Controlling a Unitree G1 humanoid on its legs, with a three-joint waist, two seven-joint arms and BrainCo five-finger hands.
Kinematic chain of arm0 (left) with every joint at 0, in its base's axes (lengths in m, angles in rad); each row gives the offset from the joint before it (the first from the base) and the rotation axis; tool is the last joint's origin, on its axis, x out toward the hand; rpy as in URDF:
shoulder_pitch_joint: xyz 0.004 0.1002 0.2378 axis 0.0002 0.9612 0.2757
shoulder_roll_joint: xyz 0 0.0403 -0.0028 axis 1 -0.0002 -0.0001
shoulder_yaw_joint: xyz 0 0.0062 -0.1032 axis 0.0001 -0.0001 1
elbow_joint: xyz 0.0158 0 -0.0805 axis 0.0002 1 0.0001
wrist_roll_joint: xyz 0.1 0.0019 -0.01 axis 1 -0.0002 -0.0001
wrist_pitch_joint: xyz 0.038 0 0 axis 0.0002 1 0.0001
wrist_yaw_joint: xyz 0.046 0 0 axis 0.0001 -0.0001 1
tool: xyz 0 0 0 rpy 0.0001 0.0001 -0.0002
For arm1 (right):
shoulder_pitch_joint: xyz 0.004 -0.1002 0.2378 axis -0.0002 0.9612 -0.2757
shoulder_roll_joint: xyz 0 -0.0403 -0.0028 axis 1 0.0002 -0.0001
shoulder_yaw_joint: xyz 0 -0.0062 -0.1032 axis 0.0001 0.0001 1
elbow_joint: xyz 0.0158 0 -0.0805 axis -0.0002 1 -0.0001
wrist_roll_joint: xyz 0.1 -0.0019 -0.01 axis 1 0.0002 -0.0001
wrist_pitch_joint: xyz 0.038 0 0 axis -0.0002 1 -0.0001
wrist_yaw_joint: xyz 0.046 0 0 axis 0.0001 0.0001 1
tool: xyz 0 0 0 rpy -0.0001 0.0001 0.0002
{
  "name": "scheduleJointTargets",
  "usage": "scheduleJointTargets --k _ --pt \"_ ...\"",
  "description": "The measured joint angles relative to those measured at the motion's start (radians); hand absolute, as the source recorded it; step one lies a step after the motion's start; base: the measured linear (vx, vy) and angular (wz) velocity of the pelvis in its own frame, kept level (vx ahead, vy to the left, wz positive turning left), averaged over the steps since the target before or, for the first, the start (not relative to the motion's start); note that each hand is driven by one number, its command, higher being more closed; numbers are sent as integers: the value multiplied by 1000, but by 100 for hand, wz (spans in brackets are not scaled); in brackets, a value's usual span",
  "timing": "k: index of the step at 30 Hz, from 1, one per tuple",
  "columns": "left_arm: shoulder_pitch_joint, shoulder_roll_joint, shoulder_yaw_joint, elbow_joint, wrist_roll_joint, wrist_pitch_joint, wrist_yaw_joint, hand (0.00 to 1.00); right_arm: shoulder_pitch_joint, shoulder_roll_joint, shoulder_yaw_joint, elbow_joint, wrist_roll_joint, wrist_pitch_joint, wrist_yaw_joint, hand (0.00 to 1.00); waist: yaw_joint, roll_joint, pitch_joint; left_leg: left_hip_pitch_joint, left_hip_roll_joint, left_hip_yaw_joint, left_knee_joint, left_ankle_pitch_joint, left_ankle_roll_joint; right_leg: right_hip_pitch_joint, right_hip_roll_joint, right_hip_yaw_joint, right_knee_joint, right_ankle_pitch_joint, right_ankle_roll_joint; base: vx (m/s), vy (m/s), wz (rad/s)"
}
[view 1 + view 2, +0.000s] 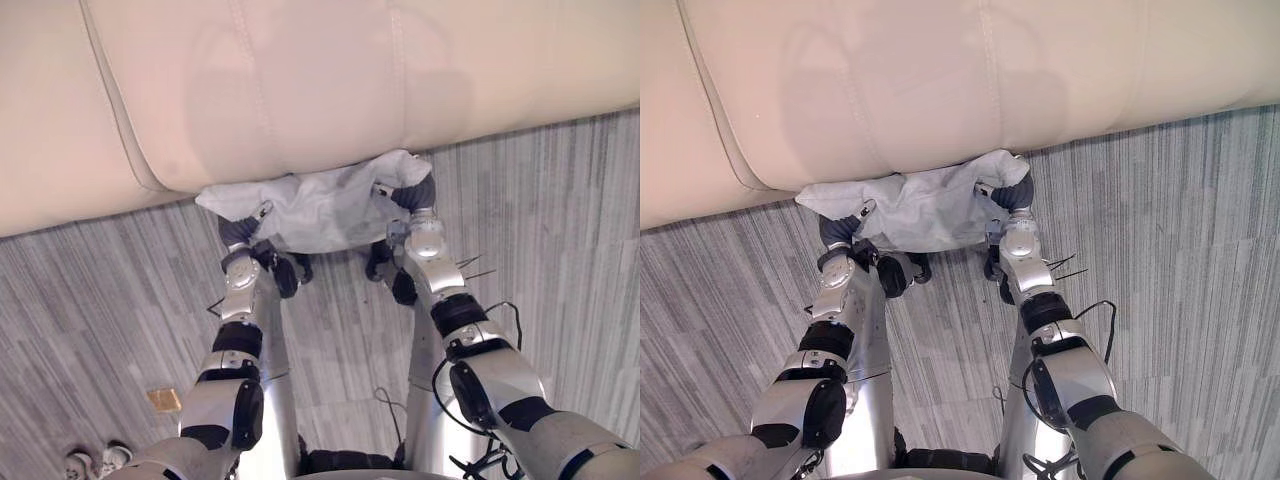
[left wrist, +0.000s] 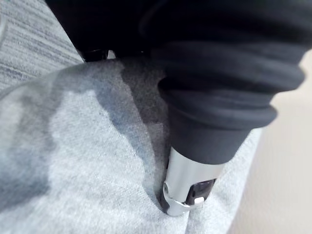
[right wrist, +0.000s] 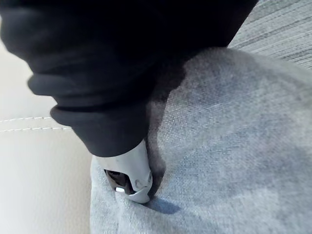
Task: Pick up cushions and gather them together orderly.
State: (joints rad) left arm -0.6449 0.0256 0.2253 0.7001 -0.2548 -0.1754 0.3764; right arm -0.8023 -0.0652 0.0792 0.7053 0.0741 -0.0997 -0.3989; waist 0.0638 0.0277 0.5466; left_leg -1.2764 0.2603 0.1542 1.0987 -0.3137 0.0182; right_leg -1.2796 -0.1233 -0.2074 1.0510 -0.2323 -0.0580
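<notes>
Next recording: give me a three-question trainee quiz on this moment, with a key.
1. True or false: the cushion lies alone on the floor, untouched.
2. The cushion is touched by: A the left hand alone; B the right hand alone; C both.
3. Fill in: the cushion's far edge meets the cream ____.
Key: 1 false; 2 C; 3 sofa.
</notes>
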Motion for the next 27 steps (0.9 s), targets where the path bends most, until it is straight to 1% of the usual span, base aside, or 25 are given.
scheduleJointTargets --k 5,7,8,9,10,11,12,13,14,15,16,17,18,19,20,21,22,23,24,25,27 --pt "-6 22 -54 -33 1 14 40 100 38 2 20 -85 14 0 -12 100 -1 0 0 26 -1 0 -67 41 -14 27 14 -8 -66 36 -8 -64 -23 1" --pt "21 25 -95 -85 1 14 47 100 97 2 26 -166 13 -1 -12 100 -9 -1 -1 79 0 4 -127 67 -21 84 30 -12 -135 68 -4 -106 5 -7" --pt "36 28 -107 -107 2 14 48 100 111 2 32 -185 13 -2 -12 100 -13 -1 -1 97 1 6 -146 70 -22 102 36 -12 -158 80 -2 -97 17 -11" --pt "64 27 -123 -146 4 14 53 100 142 1 41 -229 13 -5 -12 100 -24 -3 -2 137 1 12 -186 85 -28 144 46 -11 -209 101 3 -77 20 -14" --pt "76 28 -140 -167 10 14 57 100 163 0 41 -262 13 -7 -12 100 -25 -3 -2 161 1 18 -211 93 -30 167 53 -8 -240 114 7 -89 31 -19" --pt "95 29 -173 -205 12 14 64 100 193 -1 41 -305 13 -9 -12 100 -26 -4 -3 211 1 29 -250 99 -29 219 60 -11 -295 129 8 -87 29 -21" --pt "124 32 -212 -263 13 14 66 100 230 -1 40 -356 13 -11 -13 100 -28 -6 -4 273 1 39 -304 113 -32 286 73 -9 -367 153 17 -78 30 -17" --pt "135 33 -227 -284 14 14 66 100 250 -2 38 -382 13 -12 -13 100 -29 -6 -5 300 0 43 -322 117 -33 314 76 -10 -390 161 18 -55 31 -10" --pt "165 35 -255 -331 18 13 66 100 296 -4 38 -437 15 -16 -14 100 -33 -7 -5 357 -2 53 -357 119 -35 375 78 -13 -434 169 27 -11 36 -7" --pt "210 35 -280 -379 31 12 67 100 358 -2 39 -489 15 -33 -14 100 -36 -14 -21 423 -3 72 -396 119 -36 437 77 -14 -477 176 37 -2 29 -8" --pt "228 35 -291 -397 32 12 66 100 381 -2 39 -511 16 -35 -14 100 -36 -16 -26 449 -4 76 -409 120 -37 461 77 -14 -493 181 38 35 27 -8" --pt "264 35 -316 -435 32 11 66 100 429 -3 39 -560 16 -41 -14 100 -38 -17 -26 508 -9 83 -436 132 -36 521 77 -17 -524 191 28 78 37 0" --pt "307 34 -349 -461 32 4 66 100 490 -3 40 -605 22 -53 -13 100 -40 -16 -50 561 -19 89 -467 135 -38 572 75 -17 -552 192 31 78 37 3" --pt "323 34 -359 -470 32 3 66 100 511 -3 41 -621 29 -54 -13 100 -41 -17 -61 577 -20 93 -476 138 -36 589 75 -18 -564 194 33 107 41 8" --pt "360 34 -378 -489 33 -1 64 100 558 -3 45 -658 39 -54 -12 100 -41 -19 -82 620 -26 97 -499 141 -36 633 75 -18 -587 195 34 115 34 5" --pt "395 34 -387 -507 33 -6 62 100 591 -3 53 -680 43 -59 -10 100 -42 -22 -98 656 -33 97 -517 143 -35 667 74 -18 -601 198 30 188 48 7" --pt "441 34 -394 -531 33 -10 59 100 632 -3 72 -704 44 -74 -6 100 -44 -24 -121 708 -39 104 -541 145 -35 714 72 -17 -613 197 32 166 36 7" --pt "465 35 -394 -538 33 -15 56 100 649 -4 86 -708 45 -82 -2 100 -44 -27 -137 734 -48 106 -560 145 -36 734 70 -15 -623 194 36 179 31 5" --pt "498 44 -398 -539 33 -26 51 100 667 -5 105 -708 51 -92 12 100 -46 -36 -162 780 -66 112 -609 160 -42 766 65 -5 -645 194 36 188 19 11" --pt "543 78 -411 -539 33 -32 37 100 687 -9 130 -707 52 -93 36 100 -47 -46 -199 851 -95 120 -696 193 -44 814 53 -3 -688 198 41 227 2 14" --pt "583 111 -419 -540 33 -37 27 100 695 -31 153 -701 52 -95 62 100 -48 -46 -232 905 -112 121 -766 216 -50 859 53 -6 -733 204 44 191 -22 14"
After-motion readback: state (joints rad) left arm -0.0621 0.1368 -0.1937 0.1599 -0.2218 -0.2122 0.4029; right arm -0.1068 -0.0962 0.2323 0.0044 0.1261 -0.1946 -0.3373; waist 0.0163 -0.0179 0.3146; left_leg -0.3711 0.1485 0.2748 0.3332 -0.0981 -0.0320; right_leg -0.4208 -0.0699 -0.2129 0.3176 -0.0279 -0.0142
